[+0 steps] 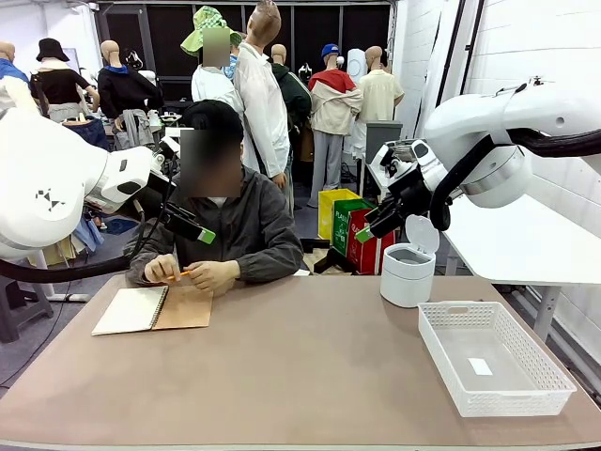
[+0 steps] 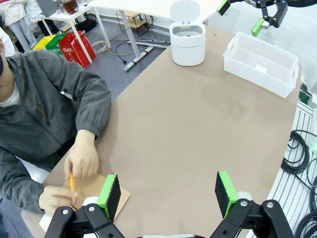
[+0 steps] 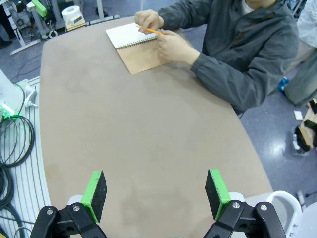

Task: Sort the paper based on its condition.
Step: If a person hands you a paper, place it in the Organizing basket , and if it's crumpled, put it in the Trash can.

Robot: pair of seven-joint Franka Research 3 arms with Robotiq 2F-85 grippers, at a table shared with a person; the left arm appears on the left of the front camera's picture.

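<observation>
Paper (image 1: 129, 310) location: the sheet stock I can find is the white open page of the spiral-bound notebook with tan cardboard cover (image 1: 183, 307), bound in at the wire. The notebook lies flat on the brown table (image 1: 300, 376), well apart from the white mesh plastic basket (image 1: 516, 399), toward the opposite end of the table and on the person's side. The person's hands (image 1: 214, 276) rest on the notebook, and one holds an orange pencil (image 1: 180, 274). A white round bin with raised lid (image 1: 407, 274) stands just beside the basket, on its far side.

Jaw status:
- Left gripper (image 2: 167, 183): jaws spread wide with nothing between the green pads. It hangs in the air well apart from the basket, near the notebook.
- Right gripper (image 3: 154, 178): jaws spread wide and empty. It is raised in the air near the basket, roughly over the bin.

Handling, as I judge it:
- A single page should be very light, limp and easy to tear, most of all along the perforated wire edge.
- A flat sheet will hug the table and slide rather than lift, so I would pinch a raised corner or a free edge, or take it edge-on from the person's hand.
- A crumpled sheet should be springy and bulky, so I would close across its middle with light force.
- Air drag may swing a flat sheet, so I would carry it slowly.
</observation>
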